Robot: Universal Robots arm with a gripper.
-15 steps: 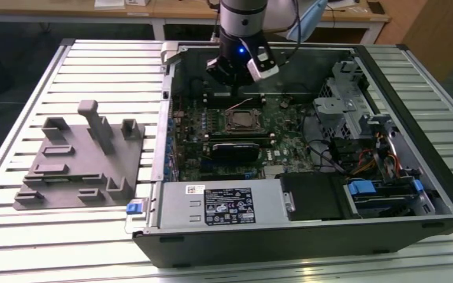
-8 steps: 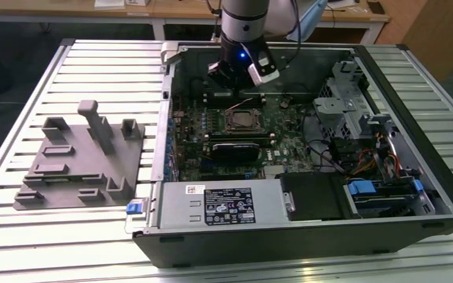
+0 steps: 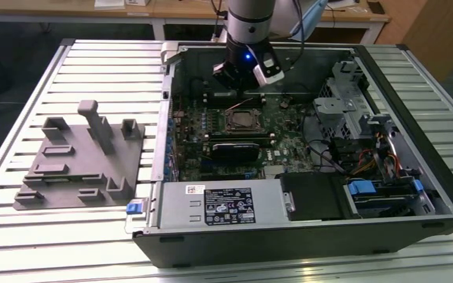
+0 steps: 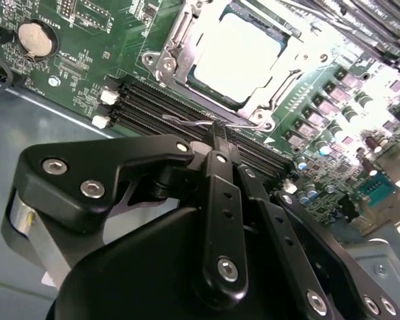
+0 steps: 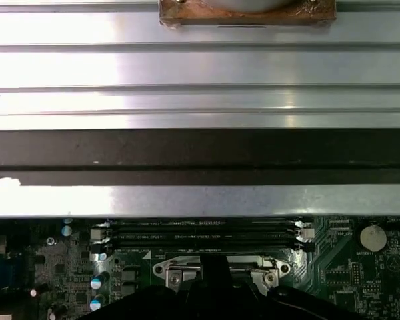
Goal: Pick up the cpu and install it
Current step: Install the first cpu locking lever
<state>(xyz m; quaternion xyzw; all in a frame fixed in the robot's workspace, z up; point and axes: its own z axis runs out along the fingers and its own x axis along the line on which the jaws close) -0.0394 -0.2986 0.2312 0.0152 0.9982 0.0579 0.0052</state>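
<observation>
Open computer case (image 3: 305,153) lies on a slatted metal table (image 3: 92,59); grey fixture tray (image 3: 81,159) sits on the table at the exterior view's left, just beside the case.

One arm, one gripper (image 3: 246,73), hanging inside the case over the motherboard (image 3: 242,138), near the case's far wall. In the second wrist view the gripper (image 4: 217,137) has its fingers pressed together, nothing between them, tips touching or just above a thin wire lever (image 4: 207,121) at the socket's edge.

One cpu (image 4: 237,57), shiny silver top, already seated in the socket frame (image 4: 177,47) at mid-board; also seen in the exterior view (image 3: 240,119).

Judged step: placement done, work now at the retention lever. Securing would call for steady contact on that thin wire without slipping.

Counted: four memory slots (image 5: 200,233), one coin cell (image 4: 35,39), one power supply (image 3: 222,203) by the case's near wall.
</observation>
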